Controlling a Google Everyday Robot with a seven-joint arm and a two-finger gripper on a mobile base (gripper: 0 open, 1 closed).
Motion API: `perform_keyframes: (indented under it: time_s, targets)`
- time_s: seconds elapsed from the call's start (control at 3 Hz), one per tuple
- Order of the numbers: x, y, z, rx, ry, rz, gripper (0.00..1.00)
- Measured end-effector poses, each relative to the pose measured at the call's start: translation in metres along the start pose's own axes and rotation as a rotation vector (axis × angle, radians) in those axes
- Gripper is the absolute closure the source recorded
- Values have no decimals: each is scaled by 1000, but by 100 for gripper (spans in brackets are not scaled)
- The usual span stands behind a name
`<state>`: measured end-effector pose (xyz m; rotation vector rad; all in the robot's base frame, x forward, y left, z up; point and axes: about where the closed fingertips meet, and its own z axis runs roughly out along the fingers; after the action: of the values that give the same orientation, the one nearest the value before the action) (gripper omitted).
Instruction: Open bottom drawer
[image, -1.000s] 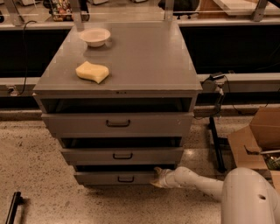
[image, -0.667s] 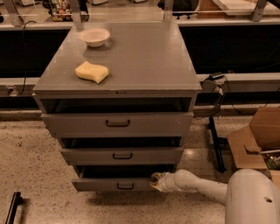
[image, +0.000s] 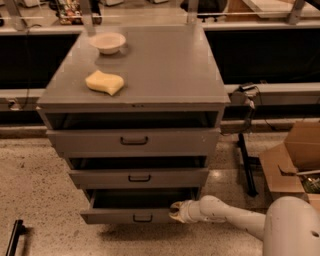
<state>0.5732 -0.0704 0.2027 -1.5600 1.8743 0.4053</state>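
Gripper (image: 175, 210) sits at the right end of the bottom drawer (image: 120, 216) front panel, touching its upper corner; whether it is clamped on the panel or released cannot be told. White arm (image: 232, 216) reaches in from the lower right. The bottom drawer, lowest of three in the grey bench (image: 165, 75), stands partly pulled out, its dark interior exposed, its black handle (image: 142, 218) free. On the bench top lie a white bowl (image: 107, 42) and a yellow sponge (image: 104, 82), apart.

One camera — high above arm (image: 235, 218), facing down at cabinet (image: 160, 70) front; gripper (image: 176, 210) at bottom drawer (image: 110, 216).
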Motion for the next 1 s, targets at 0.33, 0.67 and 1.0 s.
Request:
perform_keyframes:
  time_s: [0.33, 0.67, 1.0]
  targets:
    - [0, 0, 0, 0, 0, 0, 35]
    - [0, 2, 1, -3, -1, 0, 12]
    - [-1, 3, 2, -5, -2, 0, 0]
